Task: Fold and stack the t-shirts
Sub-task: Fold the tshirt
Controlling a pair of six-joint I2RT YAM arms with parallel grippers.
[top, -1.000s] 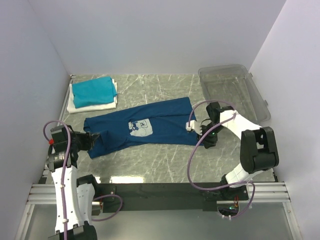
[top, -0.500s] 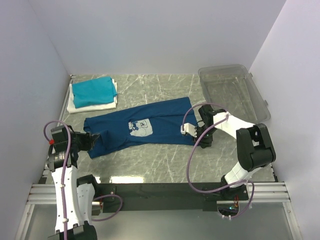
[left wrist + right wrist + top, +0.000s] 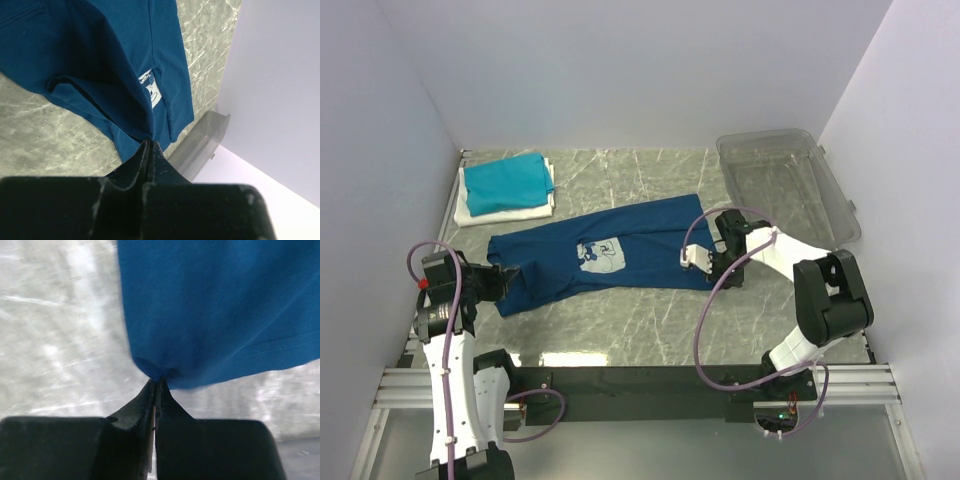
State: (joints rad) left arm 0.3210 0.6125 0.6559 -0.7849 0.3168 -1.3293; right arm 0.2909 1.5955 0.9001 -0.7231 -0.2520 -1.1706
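Your left end effector (image 3: 150, 143) is clenched on one end of the navy t-shirt (image 3: 640, 235), and your right end effector (image 3: 157, 381) is pinched on the opp. hem. The shirt lies stretched btwn them on the worktop (image 3: 620, 325). Beyond the left one, a teal tee (image 3: 505, 180) sits atop a white tee (image 3: 515, 211). A clear bin (image 3: 820, 160) sits beyond the right.

1. No words, numbers or brand marks can be read in any view.
2. Navy t-shirt (image 3: 640, 245) on the counter (image 3: 620, 320): pale square chest print (image 3: 600, 257), dark outlines of a cartoon figure. Too small from above to tell whether it carries lettering.
3. Left wrist view: only a sliver of that print shows, curved dark lines on pale ground, no characters legible.
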